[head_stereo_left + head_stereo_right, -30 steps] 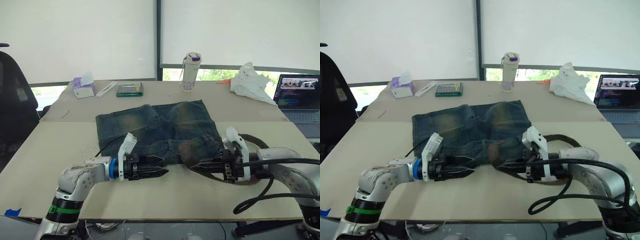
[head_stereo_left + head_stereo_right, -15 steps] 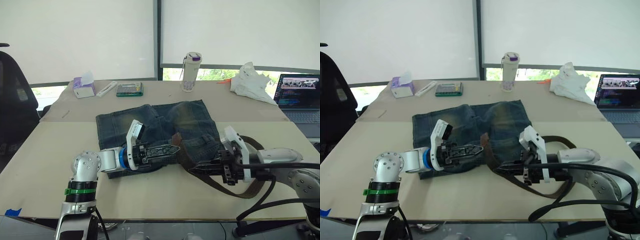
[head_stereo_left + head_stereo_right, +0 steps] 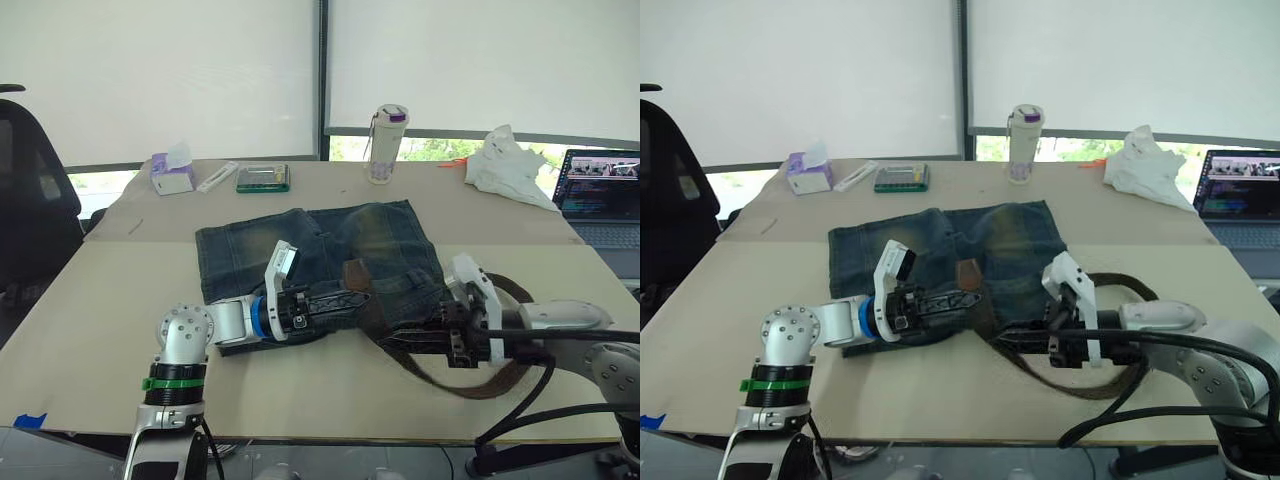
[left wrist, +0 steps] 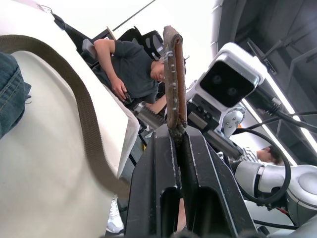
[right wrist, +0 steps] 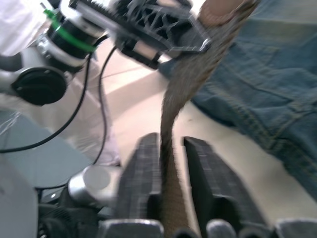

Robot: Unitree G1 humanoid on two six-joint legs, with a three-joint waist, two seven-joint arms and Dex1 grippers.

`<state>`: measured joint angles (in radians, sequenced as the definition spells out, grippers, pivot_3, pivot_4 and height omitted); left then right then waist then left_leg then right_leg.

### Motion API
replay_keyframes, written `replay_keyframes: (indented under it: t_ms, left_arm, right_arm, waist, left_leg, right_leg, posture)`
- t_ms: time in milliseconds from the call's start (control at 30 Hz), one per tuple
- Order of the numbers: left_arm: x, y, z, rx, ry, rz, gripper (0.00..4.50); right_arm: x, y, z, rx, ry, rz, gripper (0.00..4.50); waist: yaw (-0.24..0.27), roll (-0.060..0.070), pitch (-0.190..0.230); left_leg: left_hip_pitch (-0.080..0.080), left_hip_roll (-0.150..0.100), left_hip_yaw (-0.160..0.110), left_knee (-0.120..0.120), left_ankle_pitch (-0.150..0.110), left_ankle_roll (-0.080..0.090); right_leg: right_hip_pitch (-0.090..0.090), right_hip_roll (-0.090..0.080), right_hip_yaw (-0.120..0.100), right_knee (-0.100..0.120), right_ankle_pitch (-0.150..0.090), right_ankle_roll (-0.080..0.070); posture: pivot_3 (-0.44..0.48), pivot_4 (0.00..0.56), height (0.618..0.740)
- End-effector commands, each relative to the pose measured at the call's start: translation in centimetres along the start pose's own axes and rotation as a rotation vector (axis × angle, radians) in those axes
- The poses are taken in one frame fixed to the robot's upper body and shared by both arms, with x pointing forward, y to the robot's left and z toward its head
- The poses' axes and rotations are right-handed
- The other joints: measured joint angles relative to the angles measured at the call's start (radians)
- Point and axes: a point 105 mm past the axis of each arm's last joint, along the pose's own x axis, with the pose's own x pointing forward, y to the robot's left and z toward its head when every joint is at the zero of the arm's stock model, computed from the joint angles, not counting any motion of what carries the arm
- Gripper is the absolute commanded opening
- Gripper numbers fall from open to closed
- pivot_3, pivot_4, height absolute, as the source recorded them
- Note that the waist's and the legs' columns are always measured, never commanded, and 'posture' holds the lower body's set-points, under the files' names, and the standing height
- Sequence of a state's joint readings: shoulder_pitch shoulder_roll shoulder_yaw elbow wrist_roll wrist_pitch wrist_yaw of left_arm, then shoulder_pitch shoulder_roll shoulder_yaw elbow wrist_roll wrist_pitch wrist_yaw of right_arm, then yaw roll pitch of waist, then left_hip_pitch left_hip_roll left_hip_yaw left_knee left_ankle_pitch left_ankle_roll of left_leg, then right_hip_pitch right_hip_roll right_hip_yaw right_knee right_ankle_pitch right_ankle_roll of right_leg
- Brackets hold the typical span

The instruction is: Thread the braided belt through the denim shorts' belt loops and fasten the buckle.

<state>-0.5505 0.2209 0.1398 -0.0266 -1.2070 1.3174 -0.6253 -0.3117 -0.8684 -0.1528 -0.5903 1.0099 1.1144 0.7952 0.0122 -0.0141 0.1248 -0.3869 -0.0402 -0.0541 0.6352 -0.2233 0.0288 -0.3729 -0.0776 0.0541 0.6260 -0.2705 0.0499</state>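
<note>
Between the two black fingers of the left end effector [image 3: 352, 297] sits the free tip of the braided belt [image 3: 440, 372], pinched edge-on; in the left wrist view the strap end [image 4: 174, 84] stands up out of the pressed-together fingers [image 4: 158, 188]. That end effector lies over the waistband side of the denim shorts [image 3: 300, 245], pointing toward 3 o'clock. From the pinched tip the belt drops toward 5 o'clock across the waistband and onto the worktop [image 3: 90, 330], where the right end effector [image 3: 395, 338] takes it between its fingers [image 5: 141, 168]; they sit slightly open on either side of the strap, not gripping it tight. Past those fingers the belt curves on over the worktop toward 4 o'clock, then bends back toward 1 o'clock behind the right wrist, forming a wide loop. The shorts lie flat at mid-worktop, legs toward 12 o'clock. I cannot tell whether the belt passes through any belt loop, and the buckle cannot be made out.

Compared with half a second ago, the left end effector and belt tip sit slightly farther toward 3 o'clock over the shorts; a full second ago that end effector lay at the near edge of the waistband. The right end effector holds much the same place.

Farther out, at the 12 o'clock edge, stand a bottle [image 3: 386, 144], a tissue box [image 3: 171, 174] and a crumpled white bag [image 3: 508, 168], with a laptop [image 3: 603, 192] at 2 o'clock.
</note>
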Motion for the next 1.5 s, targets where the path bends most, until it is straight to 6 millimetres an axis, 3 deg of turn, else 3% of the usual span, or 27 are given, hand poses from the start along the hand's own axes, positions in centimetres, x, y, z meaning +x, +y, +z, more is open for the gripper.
replay_keyframes:
  t_ms: [33, 100, 233, 300, 433, 500, 633, 700, 833, 1100, 1200, 1333, 1500]
  left_arm:
    - [0.6, -0.8, 1.5, 0.039, -0.067, -0.018, 0.0]
    - [0.9, -0.5, 2.3, 0.032, -0.118, -0.003, 0.0]
    - [2.0, 0.2, 3.5, 0.014, -0.194, 0.041, 0.0]
    - [2.4, 0.3, 3.8, 0.003, -0.211, 0.05, 0.0]
    - [4.1, 0.8, 4.4, -0.011, -0.241, 0.079, 0.0]
    - [4.7, 0.7, 4.8, -0.023, -0.258, 0.068, 0.0]
    - [5.1, 0.3, 5.8, -0.035, -0.293, 0.058, 0.0]
    - [5.2, 0.0, 6.2, -0.043, -0.304, 0.047, 0.0]
    - [4.8, -0.2, 6.5, -0.063, -0.323, 0.037, 0.0]
    - [3.7, -0.3, 8.0, -0.114, -0.395, 0.028, 0.0]
    - [3.6, -0.3, 7.9, -0.112, -0.379, 0.032, 0.0]
    - [3.4, -0.5, 7.0, -0.114, -0.345, 0.027, 0.0]
    - [3.3, -0.7, 6.9, -0.126, -0.353, 0.024, 0.0]
  right_arm:
    - [-1.3, -0.4, 1.7, -0.054, -0.114, -0.128, 2.45]
    - [-2.8, -0.3, 2.4, -0.043, -0.199, -0.22, 3.12]
    - [-5.1, 1.4, 4.4, -0.01, -0.406, -0.304, 3.12]
    - [-4.7, 2.5, 5.0, 0.006, -0.443, -0.285, 3.12]
    - [-1.9, 3.3, 5.5, 0.062, -0.492, -0.287, 3.12]
    - [-0.3, 2.2, 5.1, 0.102, -0.489, -0.346, 3.12]
    - [1.1, 0.0, 5.3, 0.197, -0.564, -0.471, 3.12]
    - [1.3, -1.2, 5.6, 0.257, -0.63, -0.529, 3.12]
    - [1.6, -1.5, 6.2, 0.344, -0.721, -0.519, 3.12]
    - [3.5, -0.2, 4.8, 0.385, -0.637, -0.421, 3.12]
    - [3.3, -0.7, 4.6, 0.391, -0.638, -0.439, 3.12]
    - [2.1, -2.0, 5.6, 0.431, -0.765, -0.476, 3.12]
    - [2.2, -2.2, 6.0, 0.458, -0.817, -0.468, 3.12]
  waist:
    - [0.002, 0.0, 0.0]
    - [0.005, 0.0, 0.0]
    - [0.016, -0.001, 0.0]
    - [0.011, -0.001, 0.001]
    - [-0.002, -0.003, 0.002]
    - [-0.006, -0.003, 0.002]
    - [-0.004, -0.002, 0.001]
    - [-0.003, -0.002, 0.001]
    - [-0.001, -0.002, 0.001]
    - [-0.003, -0.002, 0.001]
    - [-0.004, -0.002, 0.001]
    - [-0.006, -0.002, 0.001]
    - [-0.007, -0.002, 0.001]
  left_leg:
    - [-0.001, 0.0, 0.0, 0.0, 0.0, 0.0]
    - [-0.001, 0.0, -0.001, 0.0, 0.0, 0.0]
    - [-0.002, 0.0, -0.001, 0.0, 0.0, 0.0]
    - [-0.002, 0.0, -0.001, 0.0, 0.0, 0.0]
    - [-0.001, 0.001, 0.0, 0.0, 0.0, 0.0]
    - [-0.001, 0.0, 0.0, 0.0, 0.0, 0.0]
    - [-0.001, -0.001, 0.0, 0.0, 0.001, 0.0]
    - [-0.001, -0.001, 0.0, 0.0, 0.001, -0.001]
    - [-0.001, -0.003, 0.0, 0.0, 0.001, -0.001]
    - [-0.001, -0.003, -0.001, 0.0, 0.001, -0.001]
    - [-0.001, -0.003, 0.0, -0.001, 0.001, -0.001]
    - [0.0, -0.003, 0.0, -0.001, 0.001, -0.001]
    - [0.0, -0.003, 0.0, -0.001, 0.001, -0.001]
  right_leg:
    - [0.0, 0.0, 0.0, 0.0, 0.0, 0.0]
    - [-0.001, 0.0, 0.0, 0.0, 0.0, 0.0]
    - [-0.001, 0.0, 0.0, -0.001, 0.0, 0.0]
    - [-0.001, 0.0, 0.001, -0.001, 0.0, 0.0]
    - [0.0, 0.001, 0.001, 0.0, 0.0, 0.0]
    - [0.0, 0.003, 0.0, 0.0, 0.0, 0.0]
    - [0.0, 0.003, 0.0, 0.0, 0.0, 0.001]
    - [-0.001, 0.004, 0.0, 0.0, 0.0, 0.001]
    - [-0.001, 0.003, 0.0, 0.0, 0.0, 0.001]
    - [-0.001, 0.003, 0.0, 0.0, 0.0, 0.001]
    - [-0.001, 0.003, 0.0, 0.0, 0.0, 0.001]
    - [0.0, 0.004, 0.0, 0.0, 0.0, 0.001]
    - [-0.001, 0.004, 0.0, 0.0, 0.0, 0.001]
  posture:
    - [0.0, 0.15, 0.74]
    - [0.0, 0.15, 0.74]
    - [0.0, 0.15, 0.74]
    - [0.0, 0.15, 0.74]
    - [0.0, 0.15, 0.74]
    - [0.0, 0.15, 0.74]
    - [0.0, 0.15, 0.74]
    - [0.0, 0.15, 0.74]
    - [0.0, 0.15, 0.74]
    - [0.0, 0.15, 0.74]
    - [0.0, 0.15, 0.74]
    - [0.0, 0.15, 0.74]
    - [0.0, 0.15, 0.74]
